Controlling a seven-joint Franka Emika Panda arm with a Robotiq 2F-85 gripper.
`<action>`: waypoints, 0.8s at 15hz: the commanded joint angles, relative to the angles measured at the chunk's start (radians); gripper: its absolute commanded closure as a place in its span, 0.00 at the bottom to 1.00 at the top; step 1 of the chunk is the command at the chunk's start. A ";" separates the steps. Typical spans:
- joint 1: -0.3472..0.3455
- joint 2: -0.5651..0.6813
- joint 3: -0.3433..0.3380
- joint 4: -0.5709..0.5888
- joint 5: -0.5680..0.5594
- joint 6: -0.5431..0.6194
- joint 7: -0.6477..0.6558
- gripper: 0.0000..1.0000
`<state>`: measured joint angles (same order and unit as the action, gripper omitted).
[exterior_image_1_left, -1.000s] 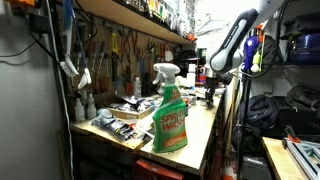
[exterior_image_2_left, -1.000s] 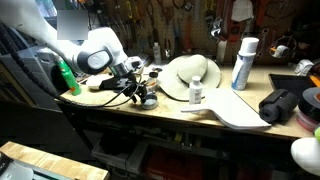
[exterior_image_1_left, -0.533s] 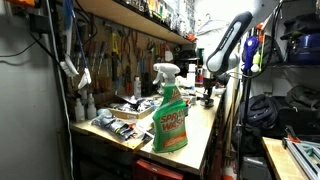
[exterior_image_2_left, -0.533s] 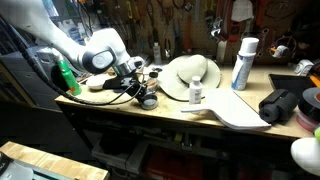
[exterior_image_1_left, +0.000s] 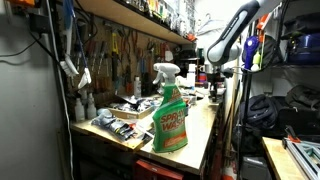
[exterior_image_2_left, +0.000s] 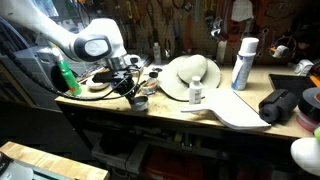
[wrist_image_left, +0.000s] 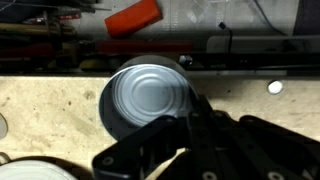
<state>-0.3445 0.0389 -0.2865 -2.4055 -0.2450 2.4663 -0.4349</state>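
A tin can (wrist_image_left: 150, 95) is seen held upright just off the desk (wrist_image_left: 45, 110), close to its front edge, toward the end where a green spray bottle (exterior_image_2_left: 65, 78) is kept. The tool (exterior_image_2_left: 131, 90) is held at the top of the can, on its rim. The tool is nearly shut, and the can's rim is gripped. A hat (exterior_image_2_left: 190, 72) is laid nearby.

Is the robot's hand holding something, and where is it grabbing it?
Yes: the hand is holding the tin can, by the rim.
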 joint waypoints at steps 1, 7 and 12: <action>0.033 -0.252 0.008 -0.139 0.036 -0.134 -0.182 0.99; 0.132 -0.361 0.034 -0.171 0.030 -0.175 -0.201 0.97; 0.194 -0.341 0.035 -0.183 0.088 -0.049 -0.271 0.99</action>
<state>-0.2246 -0.3004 -0.2561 -2.5659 -0.2048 2.3115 -0.6490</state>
